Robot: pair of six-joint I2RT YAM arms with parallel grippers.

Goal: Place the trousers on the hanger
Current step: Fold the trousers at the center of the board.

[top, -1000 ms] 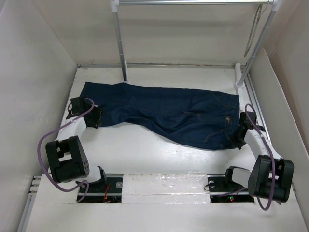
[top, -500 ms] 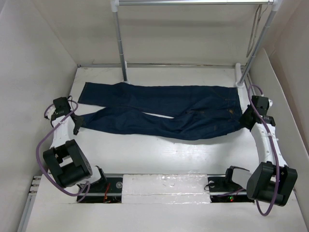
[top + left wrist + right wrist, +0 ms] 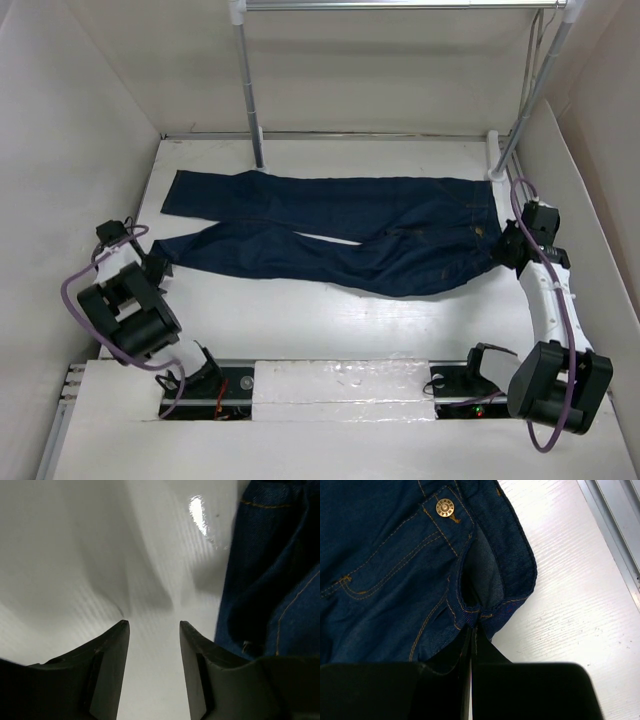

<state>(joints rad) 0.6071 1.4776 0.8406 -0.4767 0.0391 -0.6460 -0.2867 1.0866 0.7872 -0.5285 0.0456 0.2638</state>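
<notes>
The dark navy trousers [image 3: 400,240] lie flat across the table, legs to the left and waist to the right. My right gripper [image 3: 503,250] is shut on the waistband edge. In the right wrist view the closed gripper [image 3: 471,630] pinches the denim [image 3: 395,555] below the brass button [image 3: 445,507]. My left gripper [image 3: 155,268] is open and empty, just left of the near leg's hem. In the left wrist view the gripper [image 3: 152,625] is over bare table, with the hem [image 3: 270,580] to its right. The thin grey hanger [image 3: 527,70] hangs from the rail at the top right.
Two white rack poles [image 3: 248,90] [image 3: 535,85] stand at the back, carrying a horizontal rail [image 3: 400,5]. White walls close in both sides. A metal track [image 3: 615,520] runs along the table's right edge beside the waistband.
The trousers were pulled out straight and laid flat. My left gripper drew back left and nearer. My right gripper stayed shut on the waistband.
</notes>
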